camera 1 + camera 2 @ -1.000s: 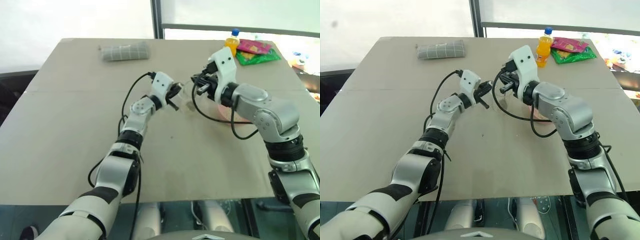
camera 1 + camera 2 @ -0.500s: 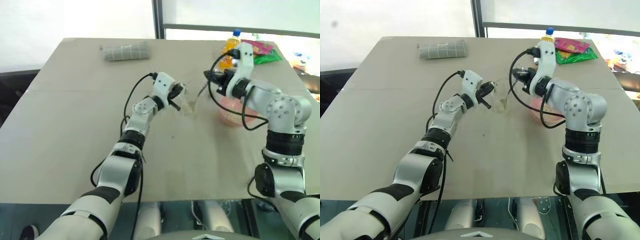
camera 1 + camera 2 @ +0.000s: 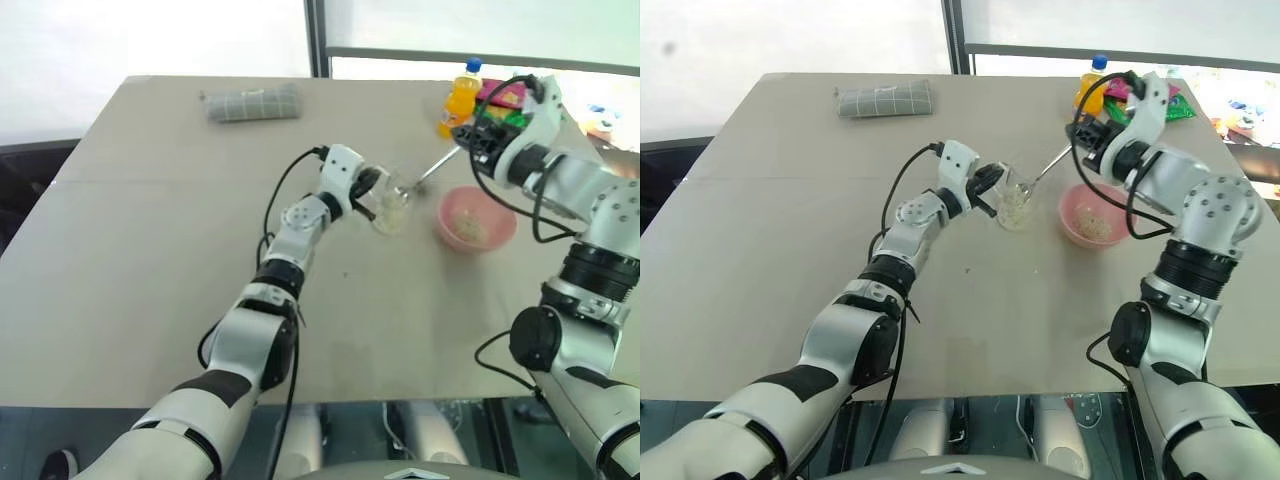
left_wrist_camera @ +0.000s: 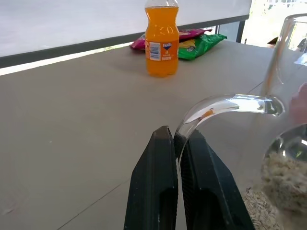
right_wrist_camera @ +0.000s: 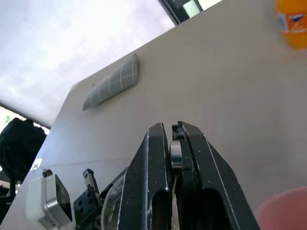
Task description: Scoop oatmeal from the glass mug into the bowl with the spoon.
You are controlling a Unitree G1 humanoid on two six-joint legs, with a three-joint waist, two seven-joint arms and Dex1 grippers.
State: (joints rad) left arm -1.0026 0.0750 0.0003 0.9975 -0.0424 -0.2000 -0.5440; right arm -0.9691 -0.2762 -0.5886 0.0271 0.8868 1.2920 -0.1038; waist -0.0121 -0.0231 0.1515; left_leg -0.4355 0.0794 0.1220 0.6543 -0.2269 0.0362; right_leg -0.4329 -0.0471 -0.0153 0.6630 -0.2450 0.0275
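Left gripper [image 4: 178, 143] pinching the handle of the clear glass mug [image 3: 1016, 203] mid-table, pale oatmeal flakes [image 4: 283, 177] inside, right gripper [image 5: 173, 139] clamping the slim silver spoon [image 3: 1050, 165], round pink bowl [image 3: 1092, 217] beside the mug toward the table's right edge.

Setting: test room or lab, not a home kitchen. Evidence: 1 bare grey-brown table [image 3: 150, 250], 1 large window [image 3: 480, 30] behind, plain white wall [image 3: 150, 40]; exact type uncertain.

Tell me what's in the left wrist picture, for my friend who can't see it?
The left hand is shut on the curved handle of the glass mug, which has pale oatmeal in the bottom. Behind, on the tan table, stand an orange soda bottle and pink and green snack bags.
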